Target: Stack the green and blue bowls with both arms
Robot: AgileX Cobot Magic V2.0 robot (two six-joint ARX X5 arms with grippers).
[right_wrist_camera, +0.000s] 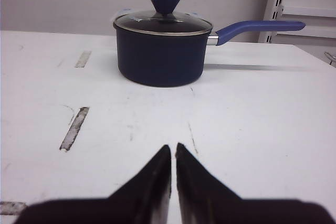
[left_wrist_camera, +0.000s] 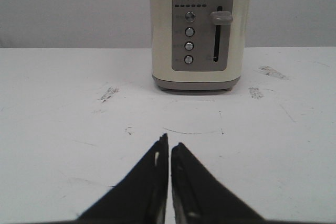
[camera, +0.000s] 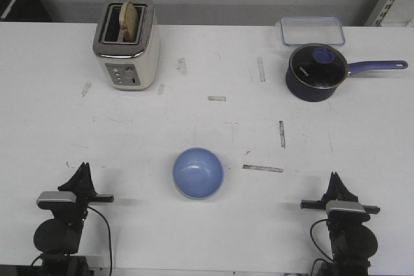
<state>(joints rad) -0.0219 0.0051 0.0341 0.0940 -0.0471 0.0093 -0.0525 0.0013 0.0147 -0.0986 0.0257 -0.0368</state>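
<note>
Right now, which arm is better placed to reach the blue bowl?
Left, slightly. The blue bowl sits a little nearer the left end effector than the right end effector. No green bowl shows.

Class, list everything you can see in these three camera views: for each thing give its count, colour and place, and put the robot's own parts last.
Blue bowl: one, periwinkle blue, near centre of table, between the two arms. No green bowl shows in any view.
Toaster: one, cream and silver, bread in its slot, far left.
Saucepan: one, dark blue, glass lid on, handle pointing right, far right.
Container: one, clear plastic, behind the saucepan.
Table: one, white, scuffed.
Left gripper: one, black, near left edge, shut, empty.
Right gripper: one, black, near right edge, shut, empty.
</note>
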